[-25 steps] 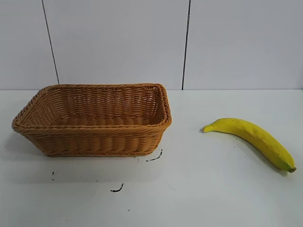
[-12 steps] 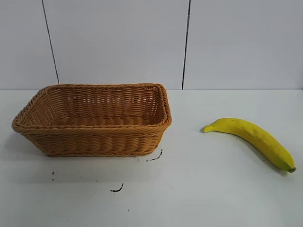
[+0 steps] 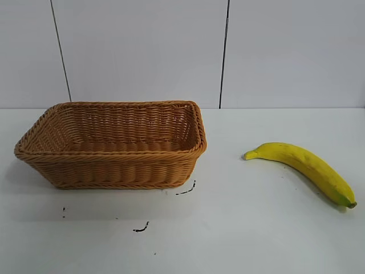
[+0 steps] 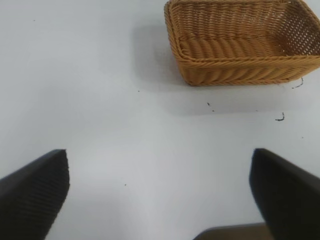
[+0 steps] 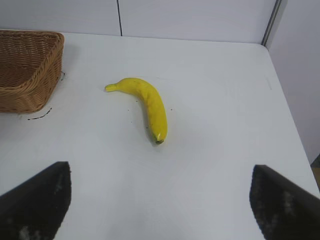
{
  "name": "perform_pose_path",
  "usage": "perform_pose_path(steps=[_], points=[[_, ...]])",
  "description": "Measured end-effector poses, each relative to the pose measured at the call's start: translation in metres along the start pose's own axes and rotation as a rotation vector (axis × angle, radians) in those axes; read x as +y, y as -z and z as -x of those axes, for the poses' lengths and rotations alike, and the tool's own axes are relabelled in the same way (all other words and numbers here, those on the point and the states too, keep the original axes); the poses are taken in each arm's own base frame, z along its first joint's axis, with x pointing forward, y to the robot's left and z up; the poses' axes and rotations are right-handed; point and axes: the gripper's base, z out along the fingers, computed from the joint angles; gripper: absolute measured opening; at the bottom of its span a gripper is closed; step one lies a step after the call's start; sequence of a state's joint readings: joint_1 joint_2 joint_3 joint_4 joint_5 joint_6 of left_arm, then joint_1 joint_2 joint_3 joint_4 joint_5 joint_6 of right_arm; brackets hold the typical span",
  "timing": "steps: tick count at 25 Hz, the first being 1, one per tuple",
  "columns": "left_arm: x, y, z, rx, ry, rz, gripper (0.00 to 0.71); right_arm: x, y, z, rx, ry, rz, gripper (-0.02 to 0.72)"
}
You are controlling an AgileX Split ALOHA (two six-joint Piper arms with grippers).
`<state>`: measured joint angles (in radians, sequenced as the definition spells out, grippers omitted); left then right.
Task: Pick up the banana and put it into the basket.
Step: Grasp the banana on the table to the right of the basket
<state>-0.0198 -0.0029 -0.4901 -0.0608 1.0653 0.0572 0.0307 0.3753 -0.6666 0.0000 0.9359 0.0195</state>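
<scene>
Here the banana [image 3: 302, 169] lies flat on the white table [image 3: 239, 240], at the right side of the exterior view and well apart from the basket [image 3: 111, 171]. Its stem end points left toward the basket, and its greenish-brown tip lies nearer and further right. Nothing touches it.

The rectangular woven wicker basket stands upright on the left half of the table with its long side facing the camera. Nothing shows inside it. A few small dark marks [image 3: 141, 229] dot the table just in front of its near right corner.

Neither arm appears in the exterior view. In the right wrist view, the right gripper [image 5: 160, 220] hangs above the table with its jaws spread wide, and its two dark fingers [image 5: 37, 202] frame bare tabletop. It holds nothing. The banana [image 5: 145, 106] lies ahead of it, clear of both fingers, with a corner of the basket [image 5: 27, 75] off to one side.

In the left wrist view, the left gripper [image 4: 160, 210] is likewise spread wide and empty above the table, and its dark fingers [image 4: 35, 195] stand far apart. The basket [image 4: 245, 50] sits ahead of it, well apart from the fingers, and the same dark marks [image 4: 281, 118] show beside it.

A pale wall [image 3: 142, 51] with two dark vertical seams stands behind the table.
</scene>
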Motion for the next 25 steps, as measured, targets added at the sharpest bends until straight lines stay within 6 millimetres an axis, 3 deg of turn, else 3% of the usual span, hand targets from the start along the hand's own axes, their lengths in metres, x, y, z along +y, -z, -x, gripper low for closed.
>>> perform_pose_path(steps=[6, 12, 19, 25], points=[[0.0, 0.0, 0.0, 0.0, 0.0, 0.0, 0.695, -0.001, -0.057, 0.053, 0.211, 0.039, -0.023, 0.696], [0.0, 0.0, 0.0, 0.0, 0.0, 0.0, 0.695, 0.0, -0.143, 0.096, 0.415, 0.105, -0.013, 0.696], [0.0, 0.0, 0.0, 0.0, 0.0, 0.0, 0.695, 0.004, -0.228, 0.12, 0.557, 0.257, 0.078, 0.696], [0.0, 0.0, 0.0, 0.0, 0.0, 0.0, 0.695, 0.017, -0.266, 0.121, 0.576, 0.349, 0.199, 0.696]])
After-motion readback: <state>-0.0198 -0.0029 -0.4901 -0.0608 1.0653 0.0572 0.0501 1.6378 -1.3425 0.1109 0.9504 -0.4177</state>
